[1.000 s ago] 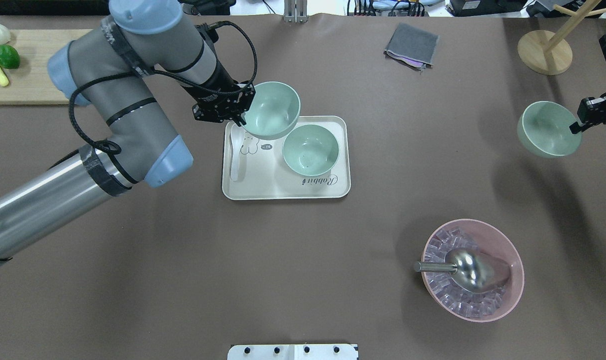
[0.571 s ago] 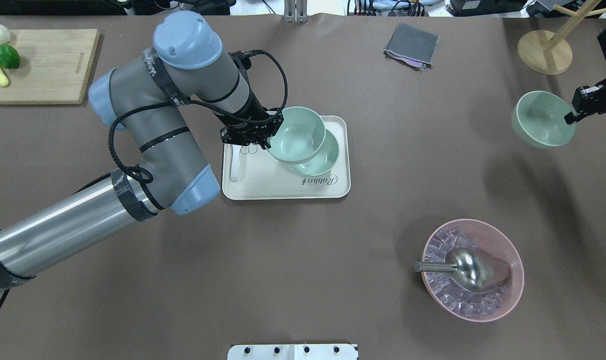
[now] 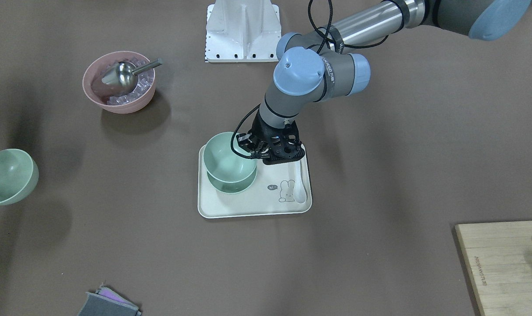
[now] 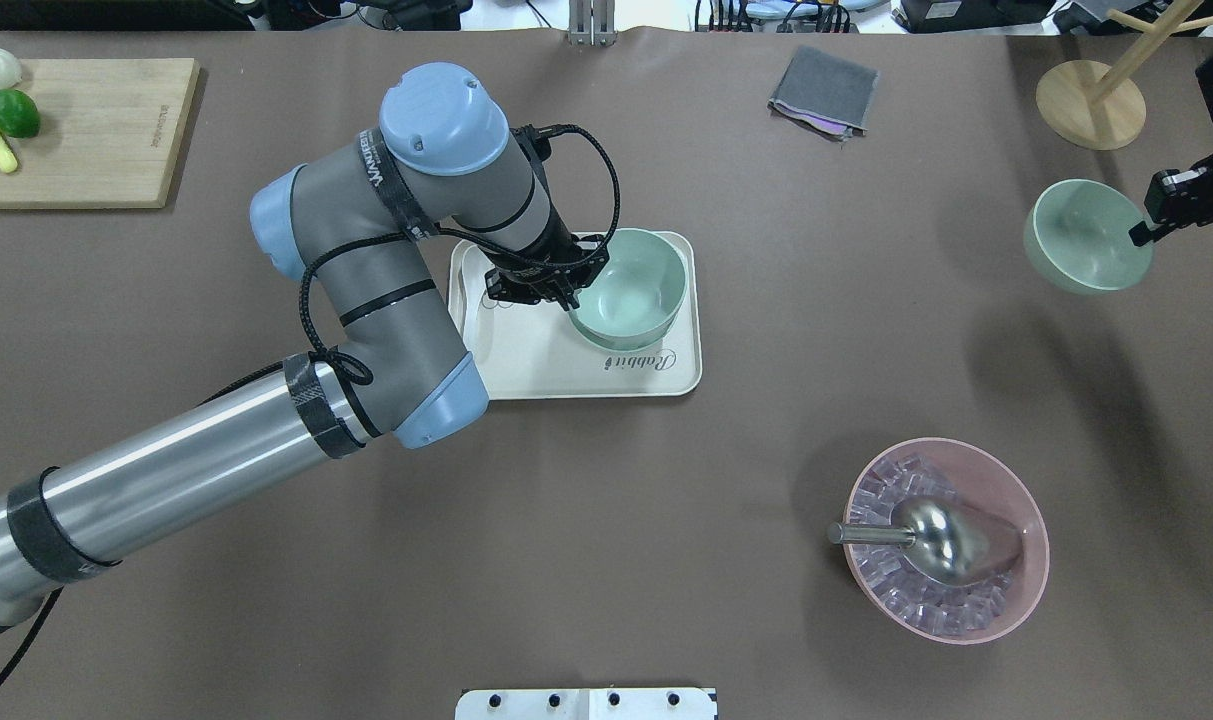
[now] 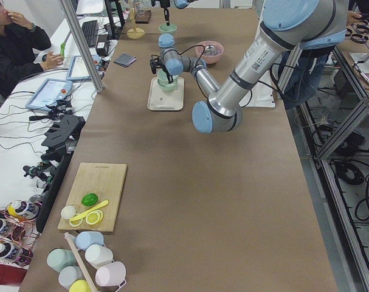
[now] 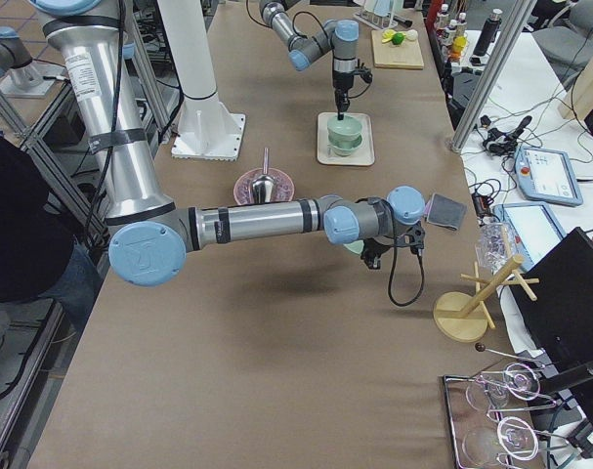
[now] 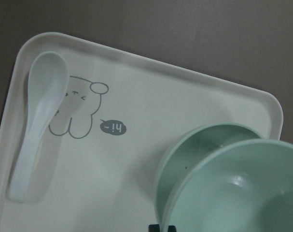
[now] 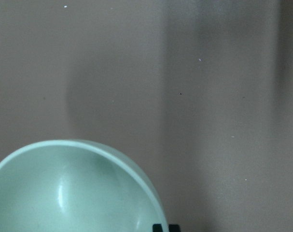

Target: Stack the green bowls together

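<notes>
My left gripper (image 4: pixel 574 295) is shut on the rim of a pale green bowl (image 4: pixel 631 285) and holds it directly over a second green bowl (image 3: pixel 230 185) that stands on the cream tray (image 4: pixel 526 355). The lower bowl's rim (image 7: pixel 185 145) peeks out from under the held bowl (image 7: pixel 243 188); I cannot tell whether they touch. My right gripper (image 4: pixel 1141 232) is shut on the rim of the third green bowl (image 4: pixel 1081 238), held above the table at the far right. That bowl also shows in the front-facing view (image 3: pixel 7 175) and the right wrist view (image 8: pixel 74 193).
A white spoon (image 7: pixel 35 125) lies on the tray's left side. A pink bowl (image 4: pixel 1016 590) with ice and a metal scoop stands near me on the right. A cutting board (image 4: pixel 86 130), a grey cloth (image 4: pixel 824 90) and a wooden stand (image 4: pixel 1091 100) lie on the far side.
My left arm has carried its bowl to the right, from the tray's far left corner to over the bowl on the tray. My right gripper has moved its bowl slightly away from me.
</notes>
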You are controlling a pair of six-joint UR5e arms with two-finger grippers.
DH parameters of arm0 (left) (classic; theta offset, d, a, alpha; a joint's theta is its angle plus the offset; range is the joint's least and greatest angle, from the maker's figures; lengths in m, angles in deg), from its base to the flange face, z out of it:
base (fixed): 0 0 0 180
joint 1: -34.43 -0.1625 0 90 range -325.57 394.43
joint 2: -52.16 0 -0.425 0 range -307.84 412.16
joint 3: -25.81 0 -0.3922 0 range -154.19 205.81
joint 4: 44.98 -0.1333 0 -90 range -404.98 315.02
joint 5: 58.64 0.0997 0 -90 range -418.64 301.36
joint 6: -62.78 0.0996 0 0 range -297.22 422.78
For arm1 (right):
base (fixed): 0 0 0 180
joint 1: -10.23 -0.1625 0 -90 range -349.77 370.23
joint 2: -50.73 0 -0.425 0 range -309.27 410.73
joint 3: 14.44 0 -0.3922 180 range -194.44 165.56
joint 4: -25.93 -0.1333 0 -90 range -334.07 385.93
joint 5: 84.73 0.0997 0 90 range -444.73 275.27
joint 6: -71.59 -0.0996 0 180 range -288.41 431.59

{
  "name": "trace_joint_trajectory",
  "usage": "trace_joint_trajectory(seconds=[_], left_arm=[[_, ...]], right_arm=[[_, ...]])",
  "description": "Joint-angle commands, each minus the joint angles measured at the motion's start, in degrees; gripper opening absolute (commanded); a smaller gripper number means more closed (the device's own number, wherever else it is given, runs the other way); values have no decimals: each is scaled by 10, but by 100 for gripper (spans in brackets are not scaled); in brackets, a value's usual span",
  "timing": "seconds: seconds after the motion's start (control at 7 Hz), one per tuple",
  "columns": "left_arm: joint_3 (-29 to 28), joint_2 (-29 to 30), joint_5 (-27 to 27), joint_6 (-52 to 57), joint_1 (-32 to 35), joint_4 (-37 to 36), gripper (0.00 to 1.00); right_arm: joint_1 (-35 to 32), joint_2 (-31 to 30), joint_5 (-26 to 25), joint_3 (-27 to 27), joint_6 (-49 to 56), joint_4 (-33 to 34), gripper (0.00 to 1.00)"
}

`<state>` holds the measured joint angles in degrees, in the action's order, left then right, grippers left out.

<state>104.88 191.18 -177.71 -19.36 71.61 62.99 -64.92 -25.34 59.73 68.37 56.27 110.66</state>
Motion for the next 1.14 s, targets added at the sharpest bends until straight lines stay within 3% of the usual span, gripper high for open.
trace_joint_trajectory(seconds=[0.0,0.71,0.86,1.0], left_arm=[[-21,-8,0,2,-3,69,0],[-18,-12,0,10,0,73,0],[-20,-13,1,8,2,84,33],[-18,-20,23,7,0,95,98]], right_arm=[[-1,0,-2,0,0,0,0],[-6,0,-2,1,0,0,0],[-6,0,-2,1,0,0,0],[-6,0,-1,2,0,0,0]])
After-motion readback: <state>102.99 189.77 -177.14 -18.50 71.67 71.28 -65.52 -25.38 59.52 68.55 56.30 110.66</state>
